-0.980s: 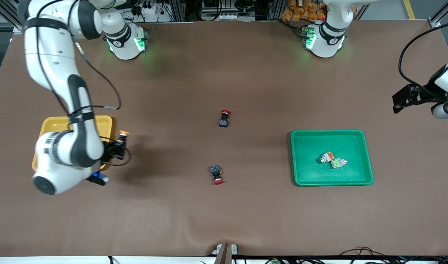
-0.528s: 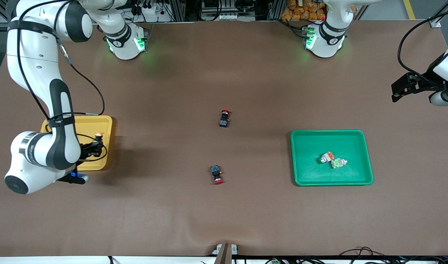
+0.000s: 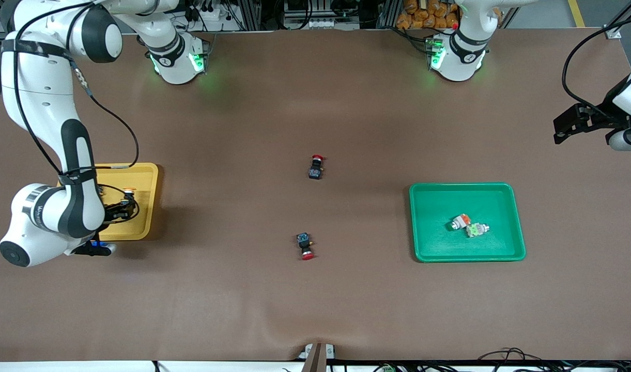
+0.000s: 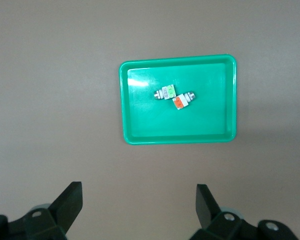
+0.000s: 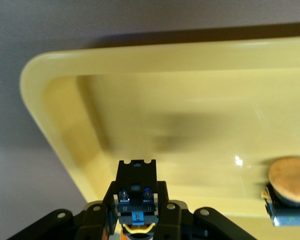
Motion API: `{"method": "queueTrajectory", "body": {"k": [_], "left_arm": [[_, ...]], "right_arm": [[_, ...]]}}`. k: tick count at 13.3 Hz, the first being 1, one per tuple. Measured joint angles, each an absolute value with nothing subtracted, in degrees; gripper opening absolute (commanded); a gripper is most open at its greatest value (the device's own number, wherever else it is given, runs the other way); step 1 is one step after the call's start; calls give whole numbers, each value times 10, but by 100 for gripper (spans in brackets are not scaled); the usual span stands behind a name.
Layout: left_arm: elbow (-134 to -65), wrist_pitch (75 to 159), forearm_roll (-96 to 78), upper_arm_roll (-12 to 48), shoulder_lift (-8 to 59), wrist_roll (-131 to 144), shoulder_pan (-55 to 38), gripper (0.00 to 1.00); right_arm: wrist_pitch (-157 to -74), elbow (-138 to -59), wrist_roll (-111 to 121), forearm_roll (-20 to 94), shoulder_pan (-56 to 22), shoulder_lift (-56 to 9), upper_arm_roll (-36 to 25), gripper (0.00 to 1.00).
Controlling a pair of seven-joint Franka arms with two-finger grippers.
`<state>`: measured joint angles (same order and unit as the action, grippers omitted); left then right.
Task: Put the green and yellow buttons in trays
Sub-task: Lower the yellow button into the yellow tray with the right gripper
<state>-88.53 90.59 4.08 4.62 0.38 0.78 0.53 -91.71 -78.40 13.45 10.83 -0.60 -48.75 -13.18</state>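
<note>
Over the yellow tray (image 3: 144, 206), the right claw (image 3: 123, 205) is clamped on a black-bodied yellow button (image 5: 135, 197), poised for release beside a second one (image 5: 288, 192) lying inside. Above bare table (image 3: 315, 299) at its own end, the left claw (image 4: 139, 204) waits, gaping and empty. Both silvery buttons (image 3: 468, 224) lie touching in the green tray (image 3: 424, 232); two red-capped buttons (image 3: 316, 167) remain mid-table, excluded.

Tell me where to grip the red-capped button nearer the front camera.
Probably the black body, from above: the red-capped button lies on its side, cap toward the camera, so fingers can close across the body's sides. The open left gripper waits, free.
</note>
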Motion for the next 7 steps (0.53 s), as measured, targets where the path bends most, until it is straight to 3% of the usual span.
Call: {"method": "queueTrajectory", "body": {"k": [2,3,4,5,7], "left_arm": [[-887,906,41,46,4,8,5,100],[-887,906,41,46,4,8,5,100],[-888,906,41,46,5,8,6,100],[-888,906,41,46,5,8,6,100],[-889,906,41,46,5,8,7,100]], "right_arm": [[-928,-796,142,108,-4,-488,-132,37],[-929,-797,142,108,-3,-488,-132,40],[-930,-797,143,108,-2,-488,-132,75],[-930,-797,143,108,-2,-488,-132,95],[-931,-797,143,108,-2,-488,-132,100]]}}
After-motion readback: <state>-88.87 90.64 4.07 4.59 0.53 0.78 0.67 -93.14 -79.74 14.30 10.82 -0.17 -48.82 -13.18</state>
